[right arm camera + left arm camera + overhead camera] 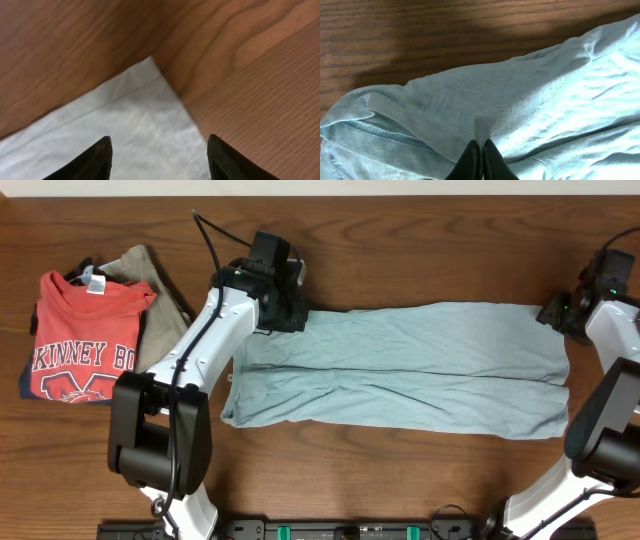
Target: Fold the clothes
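The clothes (400, 365), one pale blue-grey garment, lie in a long band across the middle of the wooden table (420, 240). My left gripper (287, 313) is at the garment's far left corner. In the left wrist view it (481, 143) is shut, with a small ridge of the garment's fabric (545, 90) pinched between its tips. My right gripper (556, 314) is at the far right corner. The right wrist view shows it (159, 141) open, its fingers standing wide to either side of the garment's pointed corner (130, 115), with no fabric between them.
At the table's left lies a stack of folded clothes: a red T-shirt with white lettering (85, 340) on top, an olive-tan garment (152, 280) behind it and a dark edge (24, 385) beneath. The arm bases stand at the near edge.
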